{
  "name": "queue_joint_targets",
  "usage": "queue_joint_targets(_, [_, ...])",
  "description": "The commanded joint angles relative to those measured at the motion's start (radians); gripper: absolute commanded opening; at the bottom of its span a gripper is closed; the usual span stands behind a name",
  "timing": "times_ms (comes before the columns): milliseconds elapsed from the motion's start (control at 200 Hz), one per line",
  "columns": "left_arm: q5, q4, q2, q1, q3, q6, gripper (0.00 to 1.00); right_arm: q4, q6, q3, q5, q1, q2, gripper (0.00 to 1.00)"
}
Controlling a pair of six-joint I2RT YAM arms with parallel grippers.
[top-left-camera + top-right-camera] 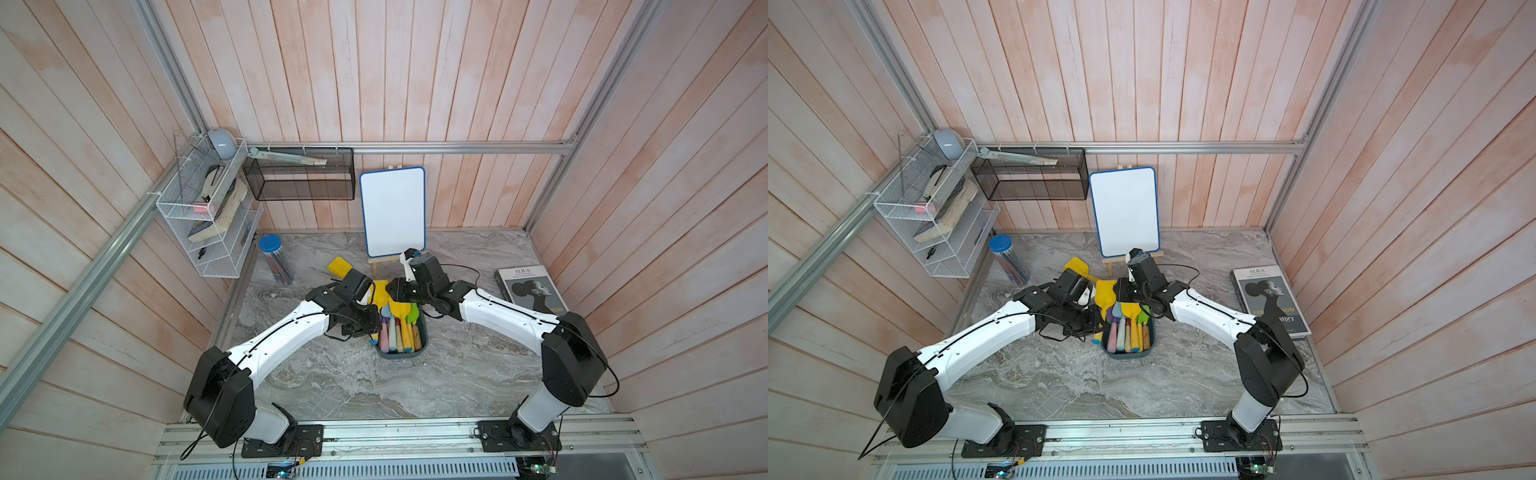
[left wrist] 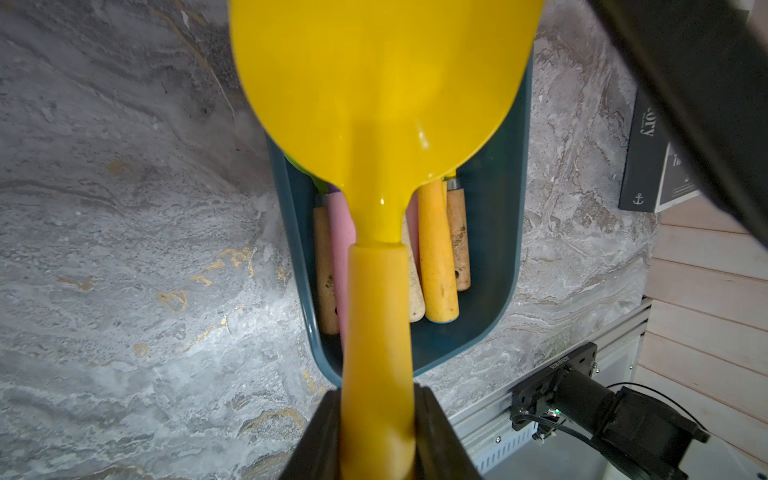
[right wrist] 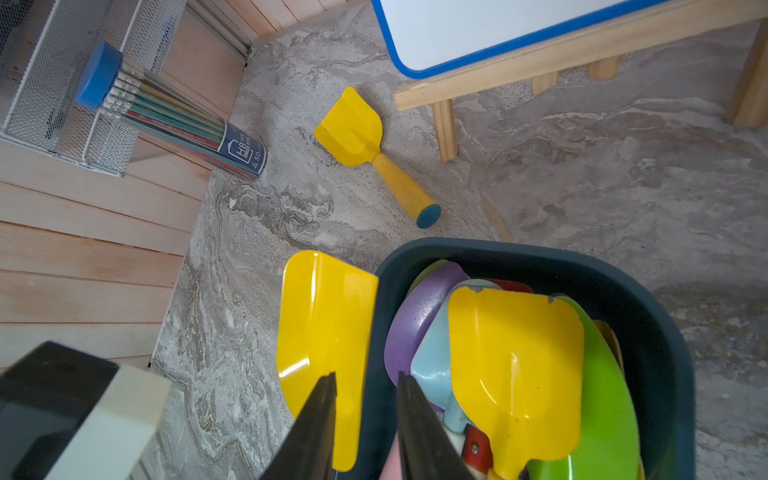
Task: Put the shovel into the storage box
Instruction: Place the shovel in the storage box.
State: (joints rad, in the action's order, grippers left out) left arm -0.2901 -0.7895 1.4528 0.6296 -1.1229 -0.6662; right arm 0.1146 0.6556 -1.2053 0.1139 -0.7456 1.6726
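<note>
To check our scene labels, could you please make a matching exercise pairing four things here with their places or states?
Things:
1 left hand
2 lime-green toy shovel
3 clear pencil tube with blue lid
4 black-and-white portrait book

States:
a in the dark teal plastic storage box
b shut on the handle of the yellow shovel
c flat on the marble table
d standing beside the white wire rack

Pairs: 1-b, 2-a, 3-d, 4-c

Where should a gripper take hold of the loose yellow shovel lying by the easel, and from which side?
The yellow shovel lies flat on the table. Grip its handle mid-length from straight above, jaws across it: it is round, narrow and clear of the easel leg; the blade is wide.
</note>
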Motion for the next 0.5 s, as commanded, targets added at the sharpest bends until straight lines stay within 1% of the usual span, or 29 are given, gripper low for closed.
queue_joint_targets(0, [0.007, 0.017, 0.011, 0.004, -0.035, 0.002, 0.30, -0.004, 0.007, -0.030, -0.017, -0.008, 0.024, 0.31])
queue_joint_targets(185, [0.008, 0.015, 0.013, 0.006, -0.047, 0.002, 0.30, 0.001, 0.005, -0.039, -0.016, -0.010, 0.047, 0.31])
queue_joint_targets(275, [0.010, 0.014, 0.018, 0.007, -0.053, 0.002, 0.30, 0.004, 0.004, -0.046, -0.013, -0.014, 0.058, 0.28])
queue_joint_targets(375, [0.010, 0.014, 0.024, 0.007, -0.055, 0.002, 0.30, 0.009, 0.002, -0.056, -0.014, -0.016, 0.068, 0.24])
queue_joint_targets(495, [0.011, 0.015, 0.028, 0.008, -0.055, 0.002, 0.30, 0.025, -0.001, -0.065, -0.023, -0.019, 0.075, 0.15])
